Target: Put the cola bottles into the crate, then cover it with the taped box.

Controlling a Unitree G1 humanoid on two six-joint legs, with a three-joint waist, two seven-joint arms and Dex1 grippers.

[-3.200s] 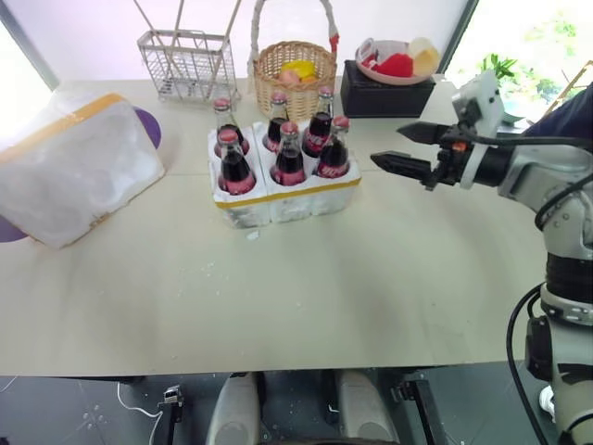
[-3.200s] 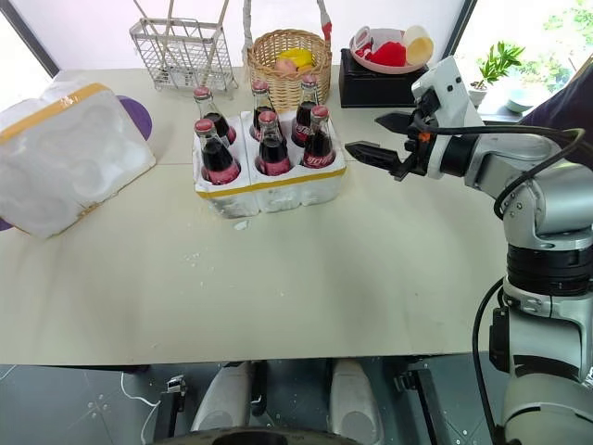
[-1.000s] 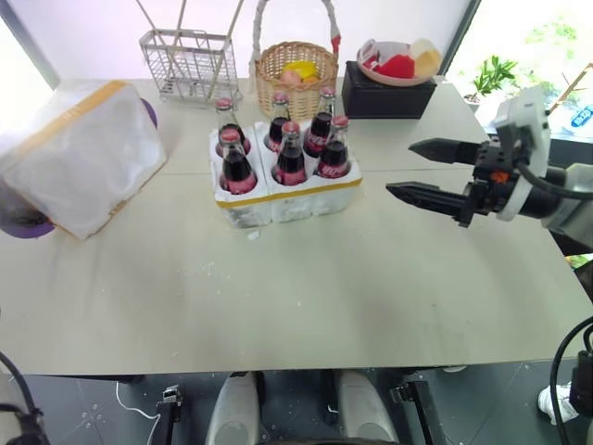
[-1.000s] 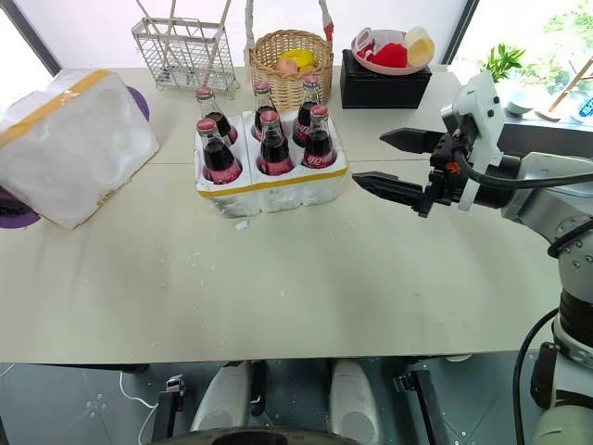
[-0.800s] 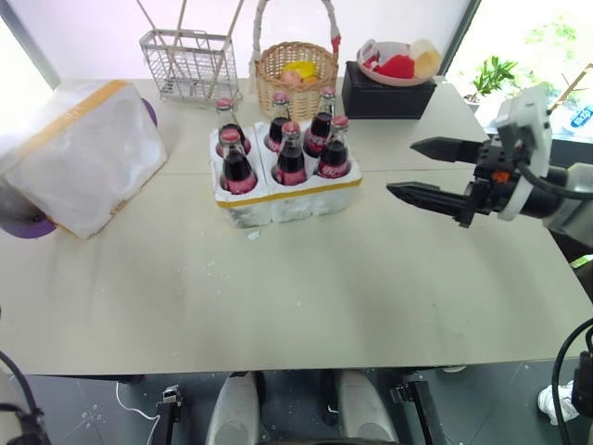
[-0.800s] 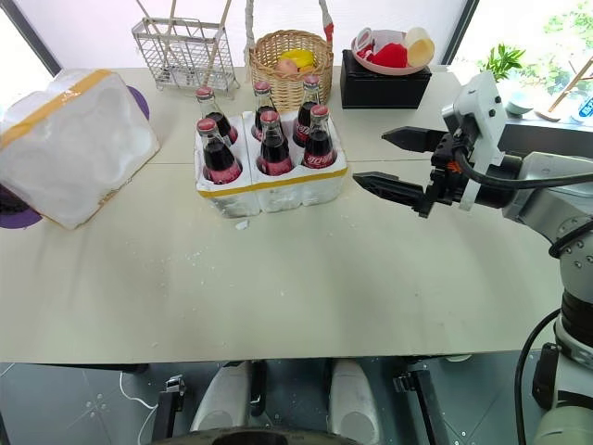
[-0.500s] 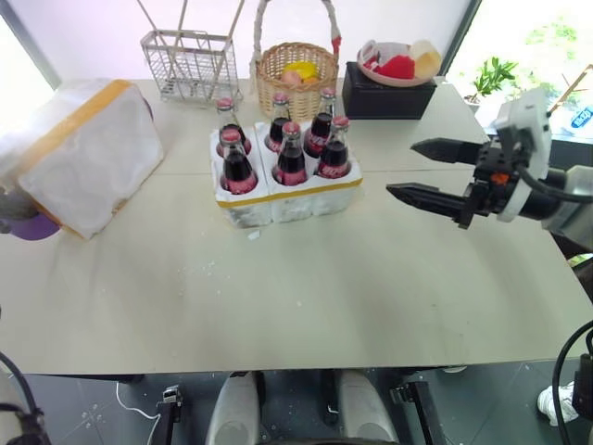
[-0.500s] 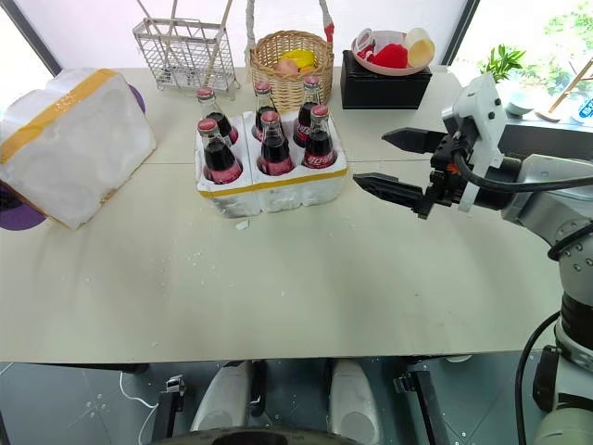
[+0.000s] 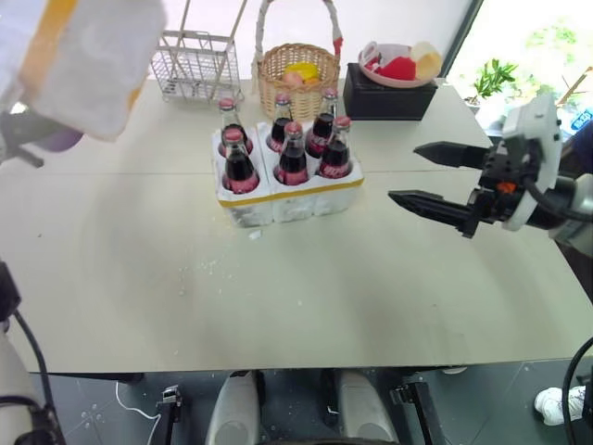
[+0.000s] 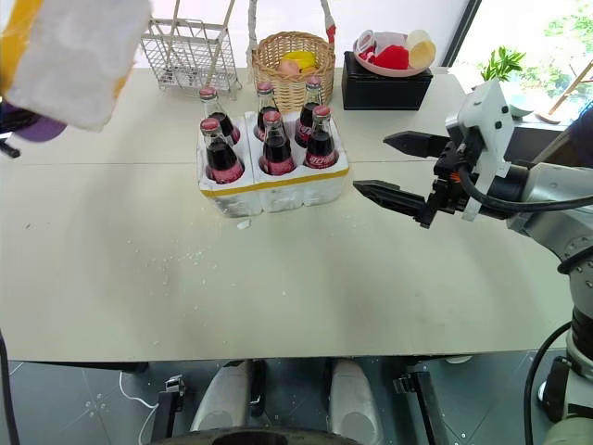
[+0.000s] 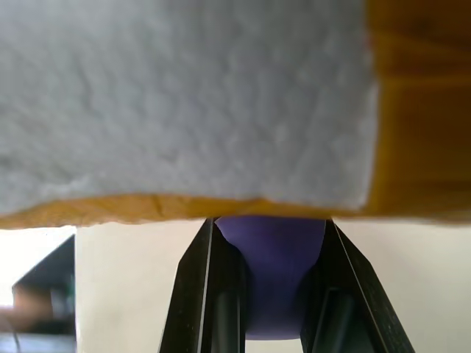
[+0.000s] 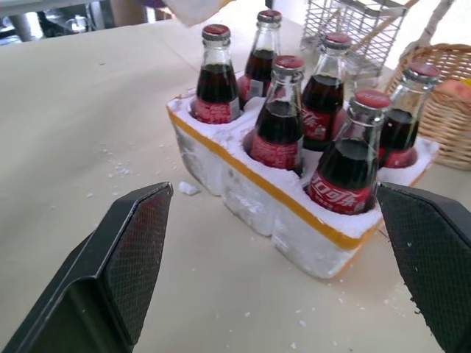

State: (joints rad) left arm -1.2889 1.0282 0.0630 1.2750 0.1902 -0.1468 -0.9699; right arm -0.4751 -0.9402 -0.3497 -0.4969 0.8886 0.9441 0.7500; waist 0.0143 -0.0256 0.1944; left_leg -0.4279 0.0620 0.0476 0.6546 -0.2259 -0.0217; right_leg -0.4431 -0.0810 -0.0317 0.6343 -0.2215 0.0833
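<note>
above the table [image 9: 278, 278], left tool [image 11: 268, 294] clamps the lifted taped box [image 9: 83, 56].

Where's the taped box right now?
In the head views the taped box is lifted off the table at the far left, up beside the wire rack and left of the crate of cola bottles, not yet over it.
</note>
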